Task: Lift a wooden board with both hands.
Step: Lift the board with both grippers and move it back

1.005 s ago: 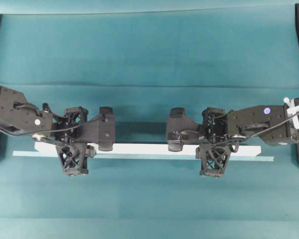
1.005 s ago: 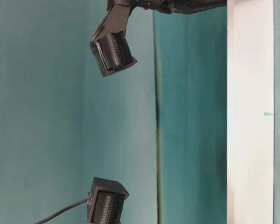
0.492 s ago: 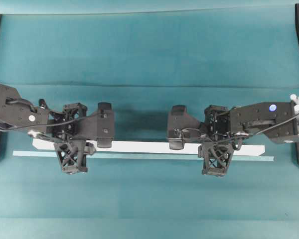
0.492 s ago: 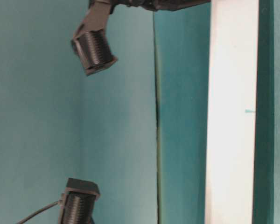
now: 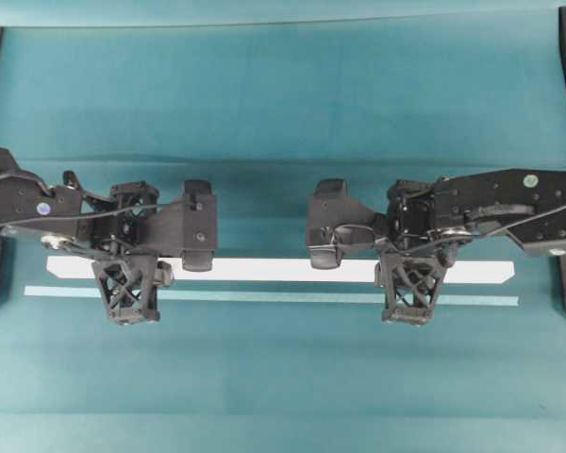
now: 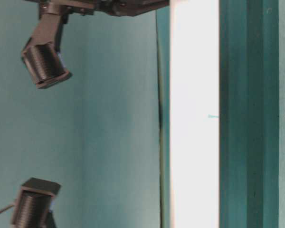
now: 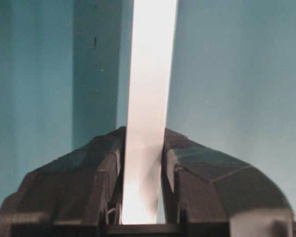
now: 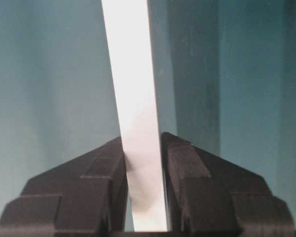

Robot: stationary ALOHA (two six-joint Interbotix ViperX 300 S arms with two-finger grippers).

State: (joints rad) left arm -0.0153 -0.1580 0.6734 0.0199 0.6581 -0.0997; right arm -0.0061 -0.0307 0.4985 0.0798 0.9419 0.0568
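The left end effector (image 7: 140, 197) is clamped on the board (image 7: 149, 98): in the left wrist view its two black fingers (image 7: 89, 182) press against the plank's flat faces with no gap on either side. The right end effector (image 8: 144, 192) grips the same way, its fingers (image 8: 197, 182) closed tight on the board (image 8: 133, 89), which runs away from the camera as a narrow white band.

From overhead, the left end effector (image 5: 124, 274) holds the board (image 5: 264, 270) near its left end and the right end effector (image 5: 410, 274) near its right end, each with a lattice finger reaching toward the bottom of the view. The blocky wrist cameras sit inward of the grips, over the plank's middle stretch. The arms run out to the left and right edges; small coloured dots mark their housings, but no writing can be read.

The board lies level across most of the width, its end corners slanted. A thin pale-teal tape strip (image 5: 264, 296) runs parallel just below it, flat on the teal worktop (image 5: 283, 94), apart from the plank. In the table-level view, which is turned on its side, the board (image 6: 194, 114) shows as a bright band well apart from the tape (image 6: 283, 114), with dark worktop between them.
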